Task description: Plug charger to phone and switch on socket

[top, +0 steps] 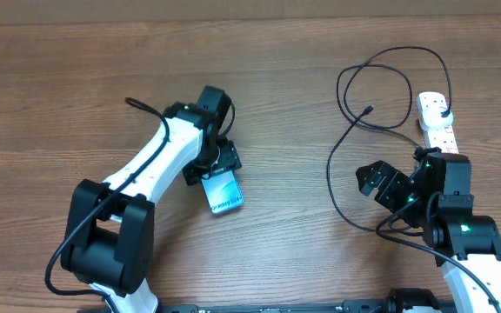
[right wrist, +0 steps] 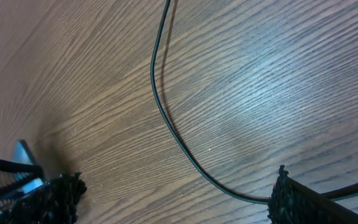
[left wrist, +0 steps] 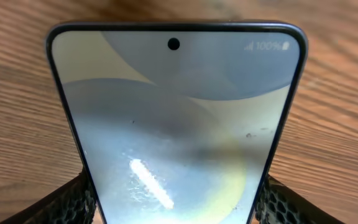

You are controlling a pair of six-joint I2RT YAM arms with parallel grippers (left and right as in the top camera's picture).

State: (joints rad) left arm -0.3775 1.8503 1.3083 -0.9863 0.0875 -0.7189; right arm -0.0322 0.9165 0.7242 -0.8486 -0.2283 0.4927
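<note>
The phone (top: 225, 193) is held above the wooden table with its light blue screen up. My left gripper (top: 214, 174) is shut on its sides. In the left wrist view the phone (left wrist: 179, 124) fills the frame between my two fingers (left wrist: 176, 211). The charger cable (top: 330, 174) loops across the right side of the table. Its connector tip (top: 370, 109) lies free and its black plug (top: 444, 112) sits in the white socket strip (top: 433, 130). My right gripper (top: 379, 184) is open just right of the cable. In the right wrist view the cable (right wrist: 160, 106) runs between the spread fingers (right wrist: 176, 199).
The table is bare brown wood (top: 76, 96). The right arm's body covers the near end of the socket strip. The cable's large loop (top: 398, 65) lies at the far right, behind the right gripper.
</note>
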